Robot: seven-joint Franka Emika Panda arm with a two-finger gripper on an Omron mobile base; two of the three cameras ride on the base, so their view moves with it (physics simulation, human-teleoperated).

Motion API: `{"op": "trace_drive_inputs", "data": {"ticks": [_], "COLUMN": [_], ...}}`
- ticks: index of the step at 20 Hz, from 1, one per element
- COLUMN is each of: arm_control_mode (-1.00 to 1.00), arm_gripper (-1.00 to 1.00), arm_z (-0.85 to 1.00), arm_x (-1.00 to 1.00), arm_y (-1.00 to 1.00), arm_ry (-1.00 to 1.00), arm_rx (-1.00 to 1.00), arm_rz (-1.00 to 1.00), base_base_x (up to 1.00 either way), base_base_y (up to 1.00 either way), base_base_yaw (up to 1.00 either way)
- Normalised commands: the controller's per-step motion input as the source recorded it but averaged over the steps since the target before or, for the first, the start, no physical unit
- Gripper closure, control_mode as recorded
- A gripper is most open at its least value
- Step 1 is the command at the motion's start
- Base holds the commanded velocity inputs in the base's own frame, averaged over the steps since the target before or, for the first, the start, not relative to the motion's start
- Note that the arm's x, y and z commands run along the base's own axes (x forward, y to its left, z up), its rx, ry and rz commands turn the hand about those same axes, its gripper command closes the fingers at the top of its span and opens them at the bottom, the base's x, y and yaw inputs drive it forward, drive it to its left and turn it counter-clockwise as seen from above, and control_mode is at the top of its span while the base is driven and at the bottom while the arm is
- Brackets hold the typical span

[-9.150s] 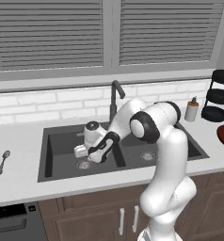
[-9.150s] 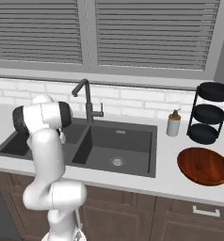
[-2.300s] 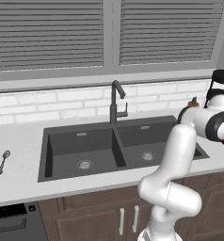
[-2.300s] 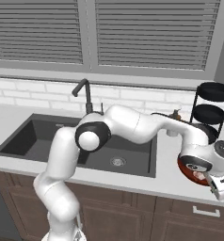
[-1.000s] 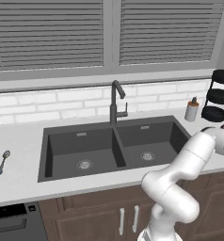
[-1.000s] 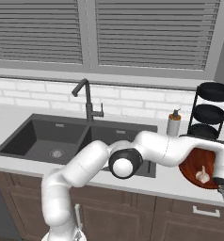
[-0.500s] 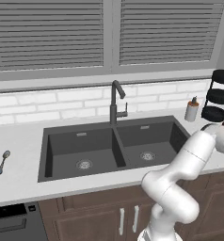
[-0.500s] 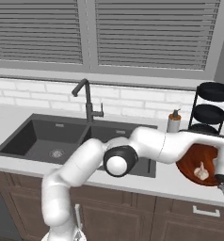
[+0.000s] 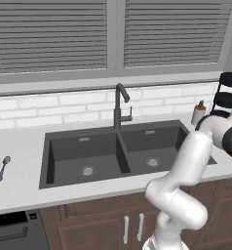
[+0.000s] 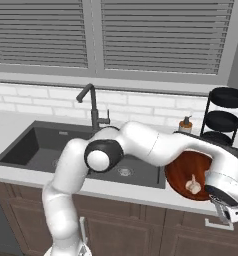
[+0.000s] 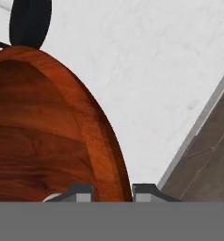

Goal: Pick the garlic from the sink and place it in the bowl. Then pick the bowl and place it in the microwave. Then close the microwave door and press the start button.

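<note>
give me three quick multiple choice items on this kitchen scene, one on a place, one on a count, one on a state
1. Where is the garlic?
A. in the left basin
B. in the bowl
C. on the rack

2. How many basins does the sink have?
A. one
B. two
C. three

3. How does the pincer stand at the bowl?
A. one fingertip on each side of the rim
B. high above the faucet
C. down in a basin

Answers: 1 B, the right base view shows the pale bulb lying on the bowl's wood. 2 B, a divider splits the sink into two basins, each with a drain. 3 A, the hand view shows the bowl's rim running between the two dark tips.
</note>
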Motion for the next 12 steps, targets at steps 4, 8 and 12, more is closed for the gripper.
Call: {"op": "trace_drive_inputs", "data": {"ticks": [4,8,12], "arm_control_mode": [-1.00,-1.00,-1.00], "arm_gripper": [1.00,1.00,1.00], "arm_z": [0.25,0.49,0.69], "arm_x": [-0.11,0.00,-0.03], "arm_y": [0.87,1.00,0.98], "arm_ry": [-0.02,0.00,0.00], "arm_rx": [-0.02,-0.11,-0.12], "arm_rz": [0.00,0.00,0.00], "base_base_x": [0.00,0.00,0.00], "base_base_y": [0.00,0.00,0.00], "base_base_yaw": [0.00,0.00,0.00]}}
